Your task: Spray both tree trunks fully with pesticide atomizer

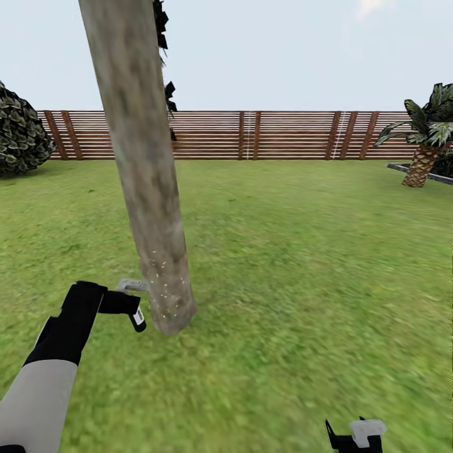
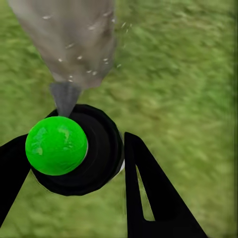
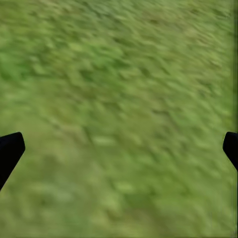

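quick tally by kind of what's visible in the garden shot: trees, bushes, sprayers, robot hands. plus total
Thick-trunk trees: 1, the speckled tree trunk
Palm trees: 1, the palm at the right by the fence
Bushes: 1, the round bush at the far left
Sprayers: 1, the pesticide atomizer, held in the left hand
Robot hands: 2, left hand and right hand
Total: 6

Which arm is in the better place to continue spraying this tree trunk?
The left. Its gripper holds the pesticide atomizer with the nozzle toward the tree trunk, which carries white speckles near its base. The right gripper is open above bare grass.
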Robot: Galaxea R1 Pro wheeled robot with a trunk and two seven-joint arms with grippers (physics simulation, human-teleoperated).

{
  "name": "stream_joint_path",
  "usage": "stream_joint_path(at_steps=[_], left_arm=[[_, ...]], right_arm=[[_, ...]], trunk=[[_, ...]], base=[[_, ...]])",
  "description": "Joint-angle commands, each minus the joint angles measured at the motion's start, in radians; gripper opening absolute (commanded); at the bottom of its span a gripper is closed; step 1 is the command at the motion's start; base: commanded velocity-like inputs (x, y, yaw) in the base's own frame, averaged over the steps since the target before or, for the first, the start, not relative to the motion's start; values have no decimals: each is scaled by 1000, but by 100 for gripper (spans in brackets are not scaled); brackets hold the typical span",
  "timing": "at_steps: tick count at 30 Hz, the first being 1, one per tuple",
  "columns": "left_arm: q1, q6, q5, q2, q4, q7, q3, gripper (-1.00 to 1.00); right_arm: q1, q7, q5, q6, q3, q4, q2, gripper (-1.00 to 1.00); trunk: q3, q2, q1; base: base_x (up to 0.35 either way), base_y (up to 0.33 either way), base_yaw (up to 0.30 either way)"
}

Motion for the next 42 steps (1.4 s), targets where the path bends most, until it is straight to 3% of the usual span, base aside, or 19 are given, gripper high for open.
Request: stream_joint_path(at_steps=[1,16,29,35,39,42], left_arm=[[0,0,1,1,0,0,0,-100],[0,4,0,5,0,1,10,-100],[0,3,-2,11,2,6,15,-100],[0,2,-53,9,7,7,16,-100],[0,2,-62,10,11,15,16,-100],[0,2,-62,8,13,56,16,-100]], right_arm=[[0,0,0,0,0,0,0,100],[0,-2,0,0,0,0,0,100],[0,-2,0,0,1,0,0,100],[0,-2,0,0,1,0,0,100],[0,-2,0,0,1,0,0,100],[0,-2,-1,0,1,0,0,100]], trunk=[[0,0,0],[0,0,0],[0,0,0],[0,0,0],[0,0,0],[0,0,0]], base=[[100,-271,0],[-14,-272,8],[4,-273,245],[98,-273,277],[120,-273,277],[134,-273,277]])
